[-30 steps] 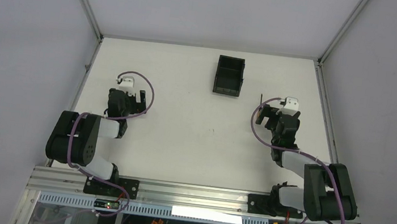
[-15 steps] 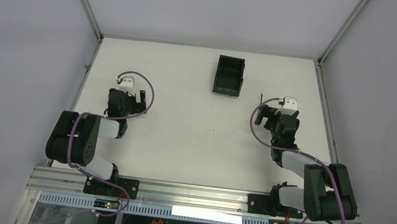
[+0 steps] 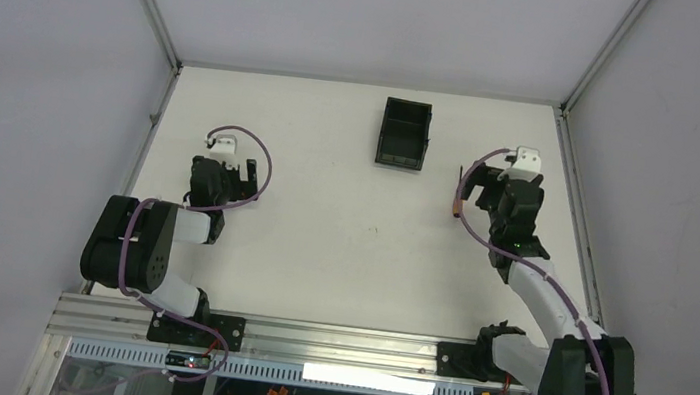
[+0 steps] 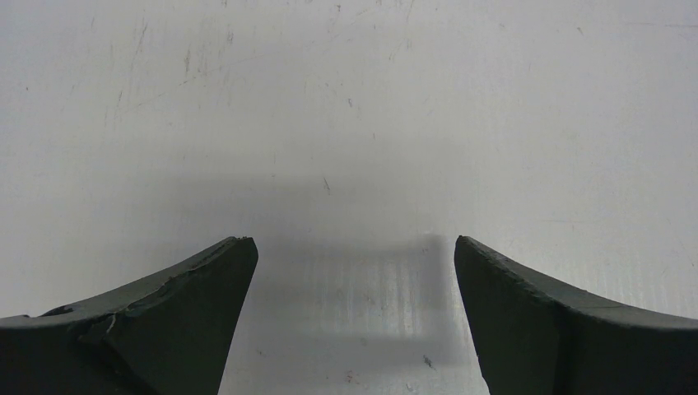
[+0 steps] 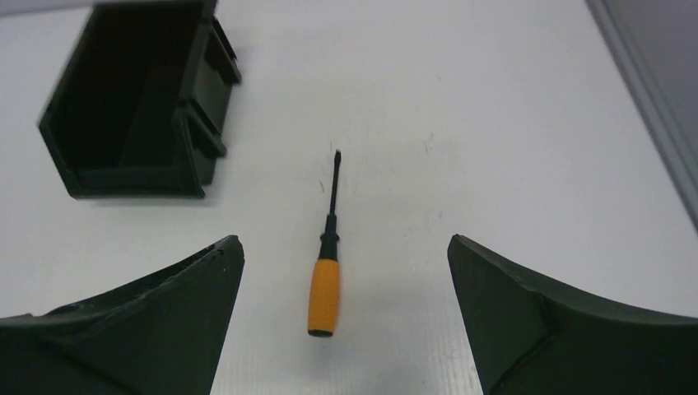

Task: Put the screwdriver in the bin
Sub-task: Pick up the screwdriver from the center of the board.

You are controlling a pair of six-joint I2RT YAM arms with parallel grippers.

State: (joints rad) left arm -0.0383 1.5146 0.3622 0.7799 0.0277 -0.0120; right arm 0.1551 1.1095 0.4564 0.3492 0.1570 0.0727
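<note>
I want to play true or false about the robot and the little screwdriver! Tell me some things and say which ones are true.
1. The screwdriver is inside the bin. False: it lies on the white table, outside the bin.
2. The right gripper is open. True.
3. The left gripper is holding something. False: it is open, and only table shows between its fingers.
4. The screwdriver has an orange handle and a thin black shaft. True.
5. The bin is white. False: it is black.
</note>
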